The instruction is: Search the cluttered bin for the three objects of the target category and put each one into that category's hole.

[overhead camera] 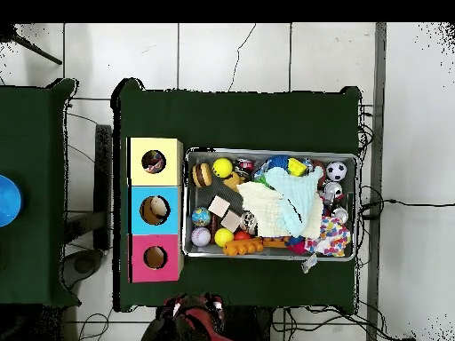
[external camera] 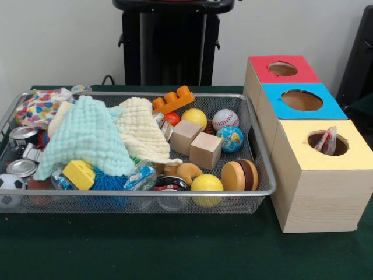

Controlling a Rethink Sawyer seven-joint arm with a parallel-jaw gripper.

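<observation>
The wire mesh bin [external camera: 145,192] stands on the green table, full of clutter; it also shows in the overhead view [overhead camera: 267,153]. One spotted cloth [external camera: 41,108] lies in its far left corner, partly over the rim, and shows in the overhead view [overhead camera: 331,238]. Another spotted cloth [external camera: 330,142] pokes up out of the hole [external camera: 316,140] in the yellow-topped box [external camera: 349,157], seen from above too [overhead camera: 154,162]. No third spotted cloth shows. The gripper is out of the front view but shows in the overhead view.
A mint-green cloth [external camera: 87,137] and a cream cloth [external camera: 143,131] cover the bin's middle. Wooden cubes [external camera: 205,150], balls, tins and toy food lie around them. The blue-topped box [external camera: 300,100] and red-topped box [external camera: 282,69] stand behind the yellow one. The robot's pedestal [external camera: 172,41] stands at the table's far side.
</observation>
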